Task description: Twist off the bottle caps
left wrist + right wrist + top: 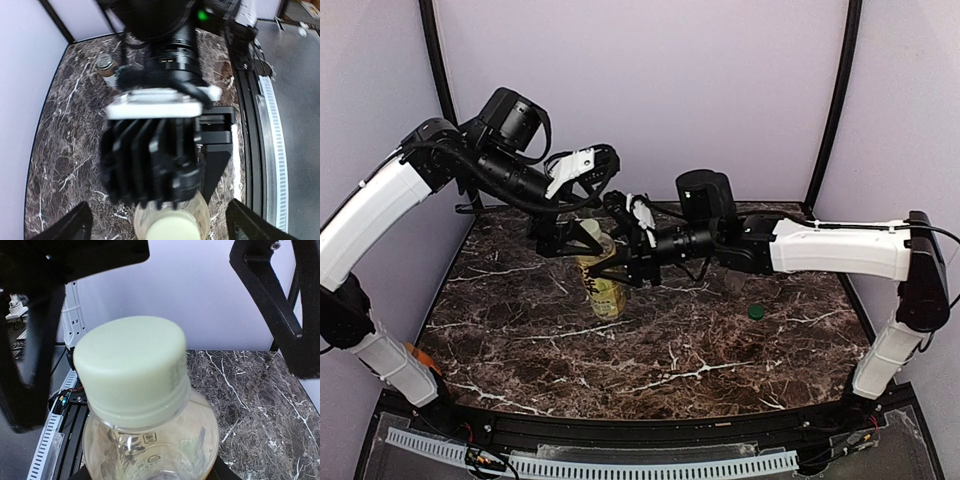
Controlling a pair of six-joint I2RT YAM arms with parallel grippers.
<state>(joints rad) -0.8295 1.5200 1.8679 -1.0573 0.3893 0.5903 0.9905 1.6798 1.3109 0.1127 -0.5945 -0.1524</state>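
Observation:
A tall bottle (602,282) with a yellow label and a pale cream cap (131,365) is held in the air above the table. My right gripper (622,265) reaches in from the right, shut on the bottle's body just under its shoulder (150,440). My left gripper (160,225) hangs over the cream cap (172,229), open wide. Its fingers (280,305) stand well apart on either side of the cap and do not touch it. A loose dark green cap (756,311) lies on the marble to the right.
A small bottle (105,67) with an open mouth stands further back on the marble table (520,330), partly hidden behind the right arm. The right arm's wrist (165,55) fills the space just beside the left gripper. Lilac walls enclose the back and sides.

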